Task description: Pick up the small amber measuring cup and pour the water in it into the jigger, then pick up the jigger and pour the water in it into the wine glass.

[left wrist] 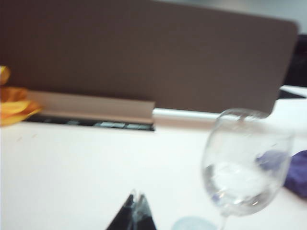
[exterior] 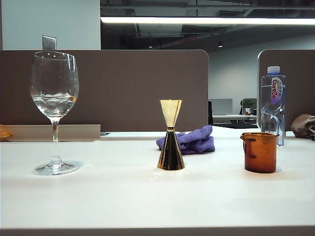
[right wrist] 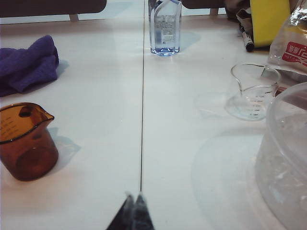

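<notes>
We see the left gripper (left wrist: 135, 211) only in the left wrist view, well above the white table (exterior: 147, 196), its 2 dark fingertips (left wrist: 141, 213) pressed together and holding nothing. The tall clear stemmed wine glass (left wrist: 244, 165) stands just beside and beyond them, apart from the tips, with a shallow pool of clear water (left wrist: 237, 179) in its bowl.

The right gripper (right wrist: 134, 211) shows only in the right wrist view, its tips (right wrist: 140, 213) likewise pressed together and empty. The small translucent amber measuring cup (right wrist: 26, 141) sits upright near them, off to one side and not touching.

In the exterior view we count 3 task vessels in a row, all upright and well apart: the wine glass (exterior: 54, 105) on the left with water (exterior: 54, 102) in it, the shiny gold hourglass-shaped jigger (exterior: 171, 135) in the middle, and the amber cup (exterior: 260, 152) on the right. Neither arm appears there.

That view also shows 1 crumpled purple cloth (exterior: 189, 140) behind the jigger and 1 clear plastic water bottle (exterior: 273, 103) behind the amber cup. The right wrist view alone adds 1 small clear measuring cup (right wrist: 252, 91) and 1 large clear plastic container (right wrist: 285, 158); it does not show the jigger. The left wrist view is blurred.
</notes>
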